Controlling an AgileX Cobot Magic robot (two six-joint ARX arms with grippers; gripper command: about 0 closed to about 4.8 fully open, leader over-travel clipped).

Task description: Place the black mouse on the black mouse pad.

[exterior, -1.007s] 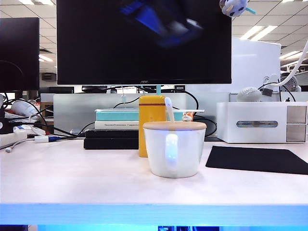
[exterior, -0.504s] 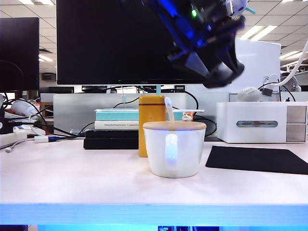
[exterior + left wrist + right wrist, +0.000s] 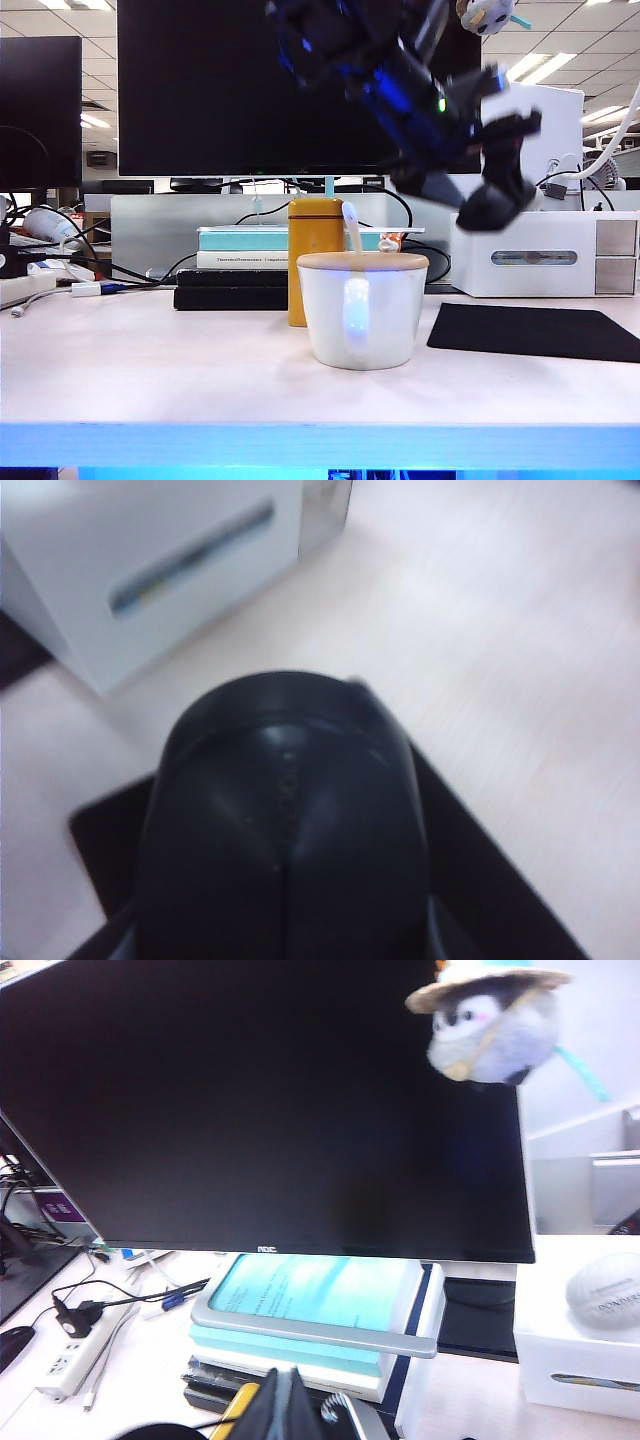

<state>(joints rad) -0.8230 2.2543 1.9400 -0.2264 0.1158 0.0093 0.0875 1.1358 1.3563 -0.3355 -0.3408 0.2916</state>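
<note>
The black mouse point(image 3: 285, 830) sits clamped in the left gripper point(image 3: 497, 190), in the air above the black mouse pad point(image 3: 540, 330). Beside the pad stands a white mug point(image 3: 360, 310); behind it, a white box point(image 3: 545, 255). The right gripper point(image 3: 285, 1410) seems closed, empty, facing the monitor point(image 3: 270, 1100).

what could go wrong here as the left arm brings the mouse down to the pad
The left gripper carries the mouse high above the pad, so a slip might drop it onto the desk. The white box stands close behind the pad; the descending arm might clip it. The mug beside the pad might get bumped.
</note>
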